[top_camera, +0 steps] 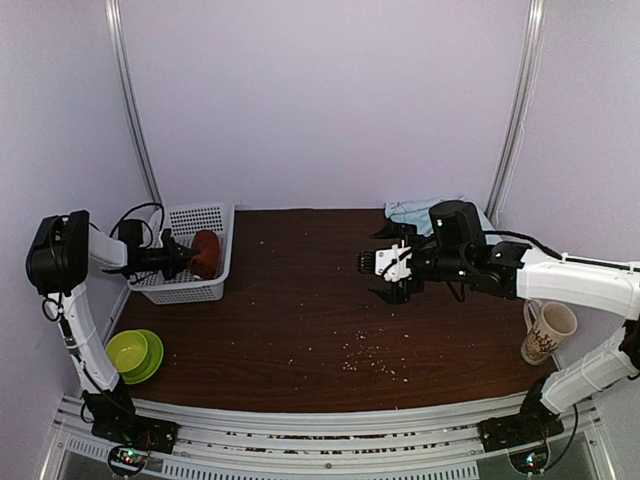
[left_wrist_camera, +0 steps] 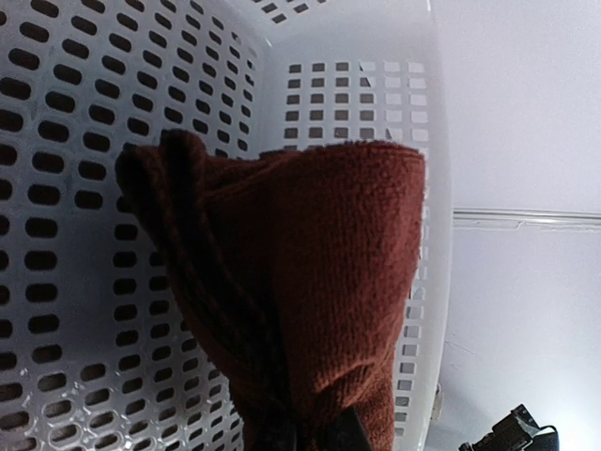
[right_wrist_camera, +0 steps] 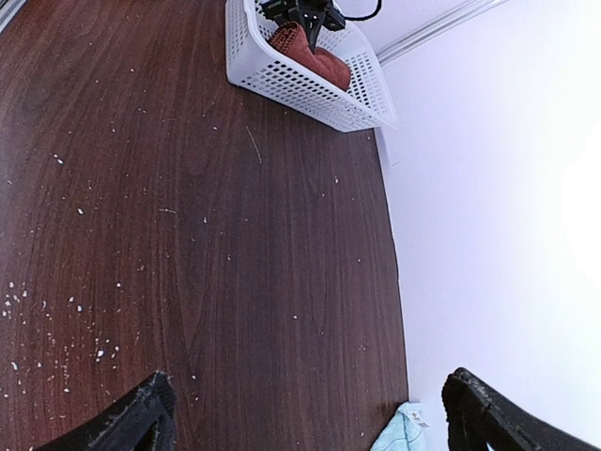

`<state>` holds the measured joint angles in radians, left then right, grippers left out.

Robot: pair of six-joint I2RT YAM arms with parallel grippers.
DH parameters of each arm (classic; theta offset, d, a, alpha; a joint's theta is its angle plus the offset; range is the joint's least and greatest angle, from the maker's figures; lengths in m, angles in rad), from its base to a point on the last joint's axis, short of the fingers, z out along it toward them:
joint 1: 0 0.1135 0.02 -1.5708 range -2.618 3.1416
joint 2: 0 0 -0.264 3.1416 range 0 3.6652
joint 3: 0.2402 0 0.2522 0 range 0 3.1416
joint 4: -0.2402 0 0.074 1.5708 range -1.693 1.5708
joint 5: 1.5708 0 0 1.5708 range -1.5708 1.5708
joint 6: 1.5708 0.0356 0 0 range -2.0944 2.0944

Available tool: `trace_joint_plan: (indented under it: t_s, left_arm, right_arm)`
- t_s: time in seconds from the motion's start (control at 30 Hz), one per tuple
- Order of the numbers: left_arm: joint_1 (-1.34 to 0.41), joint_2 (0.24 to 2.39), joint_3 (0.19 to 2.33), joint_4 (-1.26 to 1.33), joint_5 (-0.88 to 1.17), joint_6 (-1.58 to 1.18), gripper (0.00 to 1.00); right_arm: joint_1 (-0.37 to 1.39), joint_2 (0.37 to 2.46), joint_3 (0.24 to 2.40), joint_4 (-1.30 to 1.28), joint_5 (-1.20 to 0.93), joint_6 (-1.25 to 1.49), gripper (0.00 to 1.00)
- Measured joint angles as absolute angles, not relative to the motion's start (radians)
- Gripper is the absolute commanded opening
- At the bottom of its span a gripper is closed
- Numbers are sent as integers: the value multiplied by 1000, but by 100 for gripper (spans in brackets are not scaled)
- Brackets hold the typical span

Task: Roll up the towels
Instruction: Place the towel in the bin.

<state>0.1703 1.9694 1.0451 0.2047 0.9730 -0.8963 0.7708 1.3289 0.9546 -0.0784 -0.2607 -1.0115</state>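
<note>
A rolled rust-red towel (top_camera: 206, 252) hangs inside the white basket (top_camera: 190, 290) at the far left, with my left gripper (top_camera: 188, 257) shut on its near end. In the left wrist view the red towel (left_wrist_camera: 310, 272) fills the middle, pinched at the bottom by the left gripper (left_wrist_camera: 317, 438), with the basket wall (left_wrist_camera: 56, 188) behind it. The pale light-blue towel (top_camera: 408, 212) lies crumpled at the back right, partly hidden behind my right arm. My right gripper (top_camera: 385, 265) hovers open over the table. In its wrist view the right gripper (right_wrist_camera: 315, 418) holds nothing, and a corner of the blue towel (right_wrist_camera: 402, 432) shows.
A green bowl on a green plate (top_camera: 135, 353) sits at the near left. A patterned mug (top_camera: 545, 333) stands at the near right edge. Pale crumbs (top_camera: 370, 355) are scattered over the dark wooden table (top_camera: 300, 330). From the right wrist, the basket (right_wrist_camera: 310, 94) is far off.
</note>
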Motion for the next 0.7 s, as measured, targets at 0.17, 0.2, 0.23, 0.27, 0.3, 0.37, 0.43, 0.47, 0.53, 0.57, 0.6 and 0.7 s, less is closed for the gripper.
trace_joint_plan:
  t_s: [0.17, 0.2, 0.23, 0.27, 0.3, 0.37, 0.43, 0.47, 0.53, 0.57, 0.6, 0.7]
  left_arm:
    - [171, 2010, 1083, 156, 961, -861, 0]
    - [170, 2011, 1085, 150, 960, -856, 0]
    - [170, 2011, 1087, 146, 958, -852, 0]
    - [168, 2012, 1089, 143, 957, -845, 1]
    - [165, 2015, 1092, 136, 955, -840, 1]
    - [161, 2027, 1111, 108, 950, -823, 1]
    - [154, 2040, 1134, 87, 945, -807, 2]
    - [148, 2048, 1145, 79, 945, -797, 4]
    - [131, 2069, 1174, 43, 944, -768, 7]
    - [121, 2081, 1191, 14, 939, -750, 8]
    - [113, 2090, 1208, -17, 933, -732, 8]
    - [99, 2101, 1250, -90, 918, -690, 8]
  right_arm:
    - [797, 1345, 955, -78, -238, -1022, 100]
    - [803, 1348, 955, -78, -233, -1023, 100]
    - [809, 1351, 955, -78, -227, -1025, 100]
    - [813, 1355, 955, -78, -222, -1026, 100]
    - [817, 1358, 955, -78, -217, -1027, 100]
    - [824, 1362, 955, -77, -208, -1030, 100]
    - [828, 1367, 955, -77, -200, -1034, 100]
    - [831, 1369, 955, -77, -195, -1037, 100]
    - [835, 1372, 955, -76, -184, -1041, 100]
    - [837, 1374, 955, -76, -180, -1042, 100]
    - [839, 1374, 955, -76, -176, -1044, 100]
    - [844, 1375, 955, -73, -167, -1045, 100]
